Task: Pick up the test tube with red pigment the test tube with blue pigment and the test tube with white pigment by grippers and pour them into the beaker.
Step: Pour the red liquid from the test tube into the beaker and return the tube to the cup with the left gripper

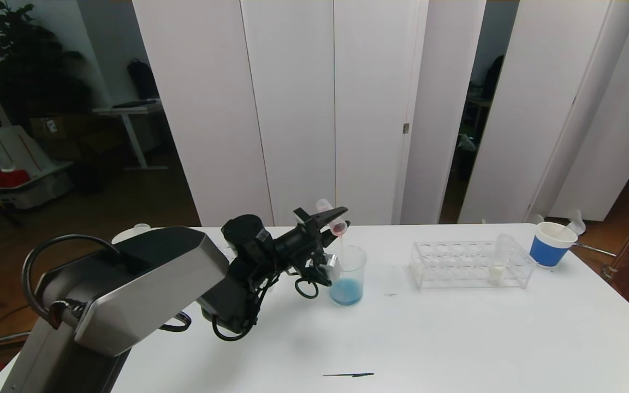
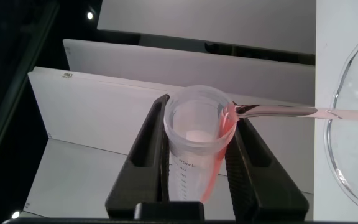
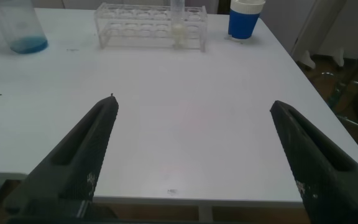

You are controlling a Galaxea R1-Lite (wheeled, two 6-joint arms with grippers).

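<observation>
My left gripper (image 1: pixel 332 218) is shut on the test tube with red pigment (image 1: pixel 330 214) and holds it tilted above the beaker (image 1: pixel 347 273). In the left wrist view a thin red stream (image 2: pixel 291 112) runs from the lip of the tube (image 2: pixel 194 143) toward the beaker's rim (image 2: pixel 344 130). Blue liquid lies in the beaker's bottom. The test tube with white pigment (image 1: pixel 499 261) stands upright in the clear rack (image 1: pixel 456 265). The test tube with blue pigment is out of view. My right gripper (image 3: pixel 192 102) hangs open over the table's near edge, holding nothing.
A blue-banded paper cup (image 1: pixel 549 245) with a clear tube leaning in it stands right of the rack. Another white cup (image 1: pixel 134 232) shows behind my left arm. A thin dark mark (image 1: pixel 347 375) lies near the front edge. White partition panels stand behind the table.
</observation>
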